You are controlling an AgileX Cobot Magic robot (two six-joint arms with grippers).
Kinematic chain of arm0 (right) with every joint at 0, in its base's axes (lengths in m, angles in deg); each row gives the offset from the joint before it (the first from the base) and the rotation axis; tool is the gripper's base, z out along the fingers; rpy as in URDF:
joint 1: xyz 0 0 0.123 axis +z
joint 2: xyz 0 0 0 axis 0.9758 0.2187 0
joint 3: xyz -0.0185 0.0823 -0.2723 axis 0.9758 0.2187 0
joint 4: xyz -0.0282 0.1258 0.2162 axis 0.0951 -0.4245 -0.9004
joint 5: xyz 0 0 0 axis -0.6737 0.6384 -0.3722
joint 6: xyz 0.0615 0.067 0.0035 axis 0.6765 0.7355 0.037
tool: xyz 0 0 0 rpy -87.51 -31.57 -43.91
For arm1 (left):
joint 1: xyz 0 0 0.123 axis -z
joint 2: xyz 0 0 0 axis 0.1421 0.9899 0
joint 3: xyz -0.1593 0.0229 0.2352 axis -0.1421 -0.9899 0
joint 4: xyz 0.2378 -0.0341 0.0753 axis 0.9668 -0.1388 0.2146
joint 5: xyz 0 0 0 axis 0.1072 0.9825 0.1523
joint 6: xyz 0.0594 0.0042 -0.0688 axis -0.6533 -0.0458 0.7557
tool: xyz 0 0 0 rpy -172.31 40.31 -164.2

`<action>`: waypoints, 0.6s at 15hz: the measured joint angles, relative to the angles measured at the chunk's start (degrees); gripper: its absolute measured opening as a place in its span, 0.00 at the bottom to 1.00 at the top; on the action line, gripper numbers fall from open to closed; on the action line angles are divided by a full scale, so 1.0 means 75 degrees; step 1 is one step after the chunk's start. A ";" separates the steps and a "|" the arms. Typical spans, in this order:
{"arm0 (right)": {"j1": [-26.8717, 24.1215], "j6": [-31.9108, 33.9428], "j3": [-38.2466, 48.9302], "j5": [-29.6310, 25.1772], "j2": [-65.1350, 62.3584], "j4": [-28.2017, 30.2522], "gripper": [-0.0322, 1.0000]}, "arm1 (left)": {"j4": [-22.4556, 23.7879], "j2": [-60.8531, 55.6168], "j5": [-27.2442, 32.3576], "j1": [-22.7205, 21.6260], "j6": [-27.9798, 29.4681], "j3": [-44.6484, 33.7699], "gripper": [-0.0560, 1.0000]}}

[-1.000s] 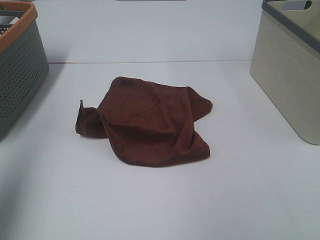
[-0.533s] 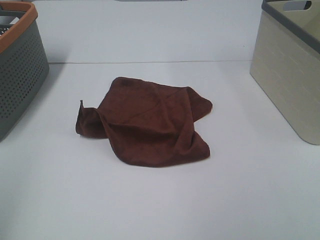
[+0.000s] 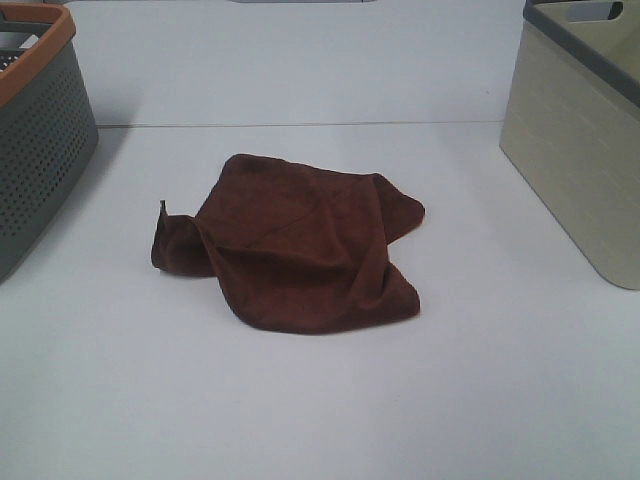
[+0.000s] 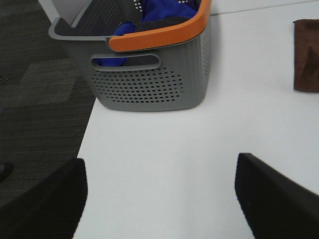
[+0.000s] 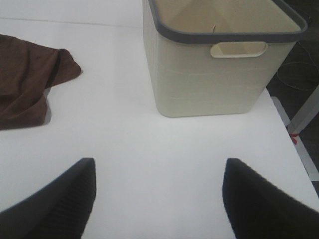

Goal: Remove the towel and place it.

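A dark brown towel (image 3: pixel 300 240) lies crumpled in the middle of the white table (image 3: pixel 320 400). Its edge also shows in the left wrist view (image 4: pixel 306 55) and in the right wrist view (image 5: pixel 27 82). Neither gripper shows in the exterior high view. My left gripper (image 4: pixel 159 199) is open, with its black fingers (image 4: pixel 45 204) over the table's left end, away from the towel. My right gripper (image 5: pixel 157 199) is open, with its black fingers (image 5: pixel 55 199) over the table's right end, also away from the towel. Both are empty.
A grey perforated basket with an orange rim (image 3: pixel 35 130) stands at the left; it holds blue cloth (image 4: pixel 159 10). A beige basket with a grey rim (image 3: pixel 580 130) stands at the right and looks empty (image 5: pixel 219 55). The table's left edge (image 4: pixel 87 134) borders dark floor.
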 joint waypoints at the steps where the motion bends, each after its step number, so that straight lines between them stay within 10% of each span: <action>1: 0.0000 0.0000 0.0153 0.0000 0.0000 0.0000 0.64 | 0.0061 0.0000 -0.0015 0.0031 0.0038 -0.0015 0.79; 9: 0.0000 0.0000 0.1261 0.0206 0.0000 -0.0031 0.64 | -0.0382 0.0000 -0.0863 0.0558 0.0504 -0.0138 0.79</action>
